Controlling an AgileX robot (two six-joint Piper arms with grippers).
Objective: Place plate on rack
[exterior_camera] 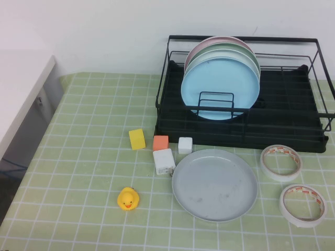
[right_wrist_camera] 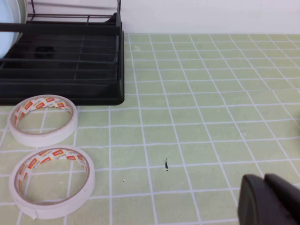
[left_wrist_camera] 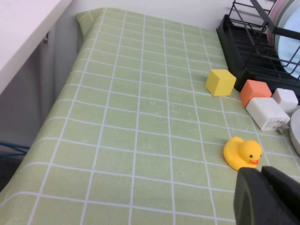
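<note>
The pale grey plate (exterior_camera: 214, 184) lies flat on the green checked cloth, just in front of the black wire rack (exterior_camera: 293, 130). Its rim shows at the edge of the left wrist view (left_wrist_camera: 296, 133). The rack holds a light blue plate (exterior_camera: 220, 88) upright, with green and pink plates behind it. Neither arm shows in the high view. My left gripper (left_wrist_camera: 261, 174) is shut and empty, high over the cloth near the yellow duck (left_wrist_camera: 242, 153). My right gripper (right_wrist_camera: 264, 180) is shut and empty, over bare cloth to the right of the tape rolls.
A yellow cube (exterior_camera: 137, 139), an orange cube (exterior_camera: 160, 143), a small white cube (exterior_camera: 185, 145) and a white charger (exterior_camera: 164, 161) sit left of the plate. Two tape rolls (exterior_camera: 281, 162) (exterior_camera: 302, 205) lie to its right. A white counter (exterior_camera: 21, 89) borders the table's left edge.
</note>
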